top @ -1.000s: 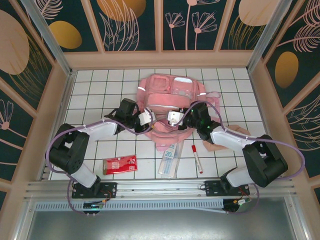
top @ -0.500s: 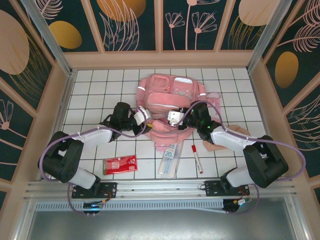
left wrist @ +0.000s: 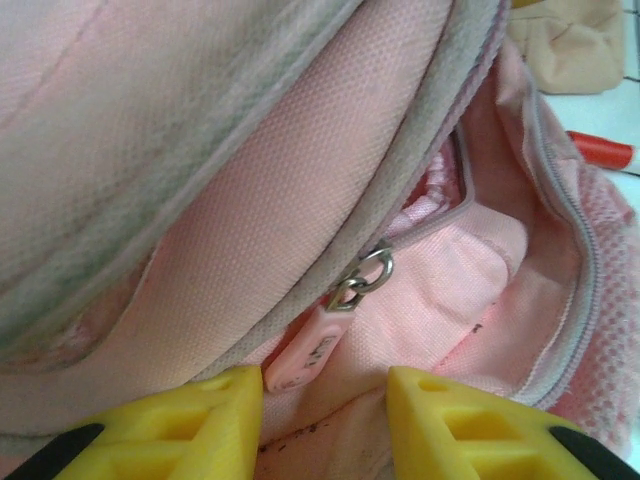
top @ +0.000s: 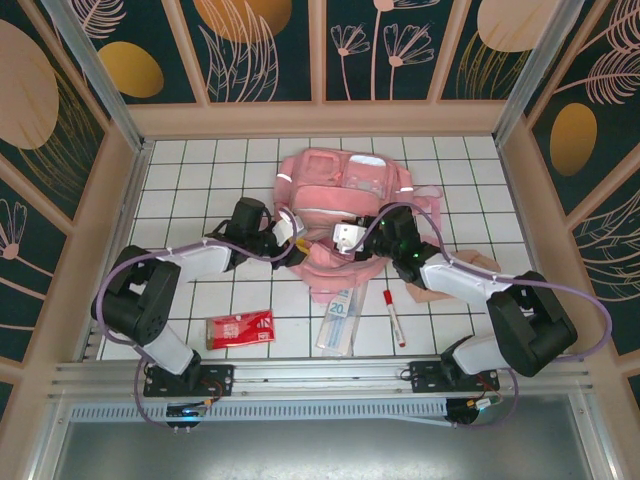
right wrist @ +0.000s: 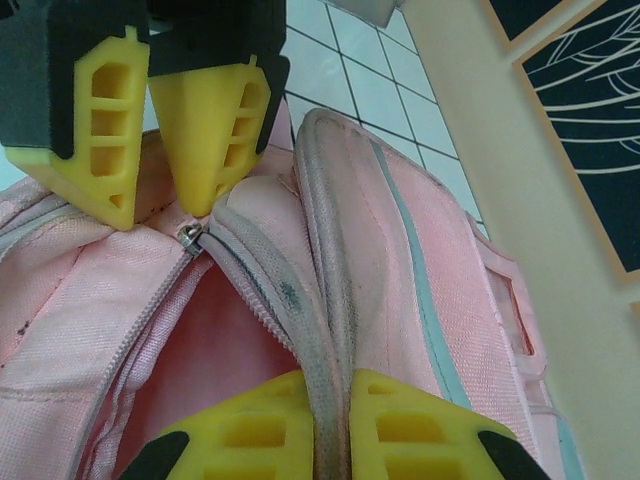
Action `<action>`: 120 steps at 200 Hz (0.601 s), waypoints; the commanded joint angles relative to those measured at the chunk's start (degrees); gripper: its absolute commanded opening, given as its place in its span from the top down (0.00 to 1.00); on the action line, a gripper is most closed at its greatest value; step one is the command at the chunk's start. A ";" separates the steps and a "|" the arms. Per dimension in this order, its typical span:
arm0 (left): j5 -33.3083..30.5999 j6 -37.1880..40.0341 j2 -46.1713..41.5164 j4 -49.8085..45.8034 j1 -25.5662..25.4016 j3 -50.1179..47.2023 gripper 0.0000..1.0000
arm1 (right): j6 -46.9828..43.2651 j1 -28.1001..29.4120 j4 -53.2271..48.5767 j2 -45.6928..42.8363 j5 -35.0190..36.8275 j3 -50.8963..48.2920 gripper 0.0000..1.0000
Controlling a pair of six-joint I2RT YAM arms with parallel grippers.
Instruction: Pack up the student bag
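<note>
Left end effector (left wrist: 322, 385) spread astride zip pull (left wrist: 312, 350) | right end effector (right wrist: 332, 395) clamped on student bag (top: 340, 190) opening edge

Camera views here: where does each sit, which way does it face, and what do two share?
Top external: fixed above and behind the arm bases, looking down on the tiled table and student bag; both arms show.
Left wrist: on the left arm, facing into the bag's unzipped opening and zip pull; left jaws apart at bottom.
Right wrist: on the right arm, facing along the bag's rim; right jaws clamp it at bottom, left jaws at top.
Shared: top external and left wrist both catch the red marker.
</note>
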 commanded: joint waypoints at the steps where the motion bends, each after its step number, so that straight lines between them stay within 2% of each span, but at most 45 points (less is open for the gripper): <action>1: 10.96 -0.01 1.21 6.49 -1.01 3.89 0.61 | 1.08 3.69 6.22 -1.75 -7.40 -1.14 1.00; 44: 10.42 -18.31 1.16 23.05 -1.03 -1.71 0.56 | 2.82 3.85 7.22 -2.62 -6.16 -2.15 1.00; 65: 7.41 -24.39 0.41 29.84 -1.03 -5.75 0.56 | 3.89 3.85 8.33 -3.46 -4.70 -3.48 1.00; 77: 6.45 -23.93 0.17 31.00 -1.35 -7.27 0.56 | 5.05 3.88 9.46 -4.08 -4.58 -4.47 1.00; 89: 1.26 -20.16 0.24 26.52 -2.27 -6.90 0.59 | 5.51 4.22 10.21 -4.46 -4.27 -5.19 1.00; 100: -0.18 -17.25 0.76 24.80 -2.76 -6.49 0.63 | 5.44 4.64 10.30 -4.47 -3.93 -5.42 1.00; 120: -0.05 -16.08 1.49 28.08 -3.18 -7.32 0.81 | 5.13 5.42 10.25 -4.30 -3.54 -5.52 1.00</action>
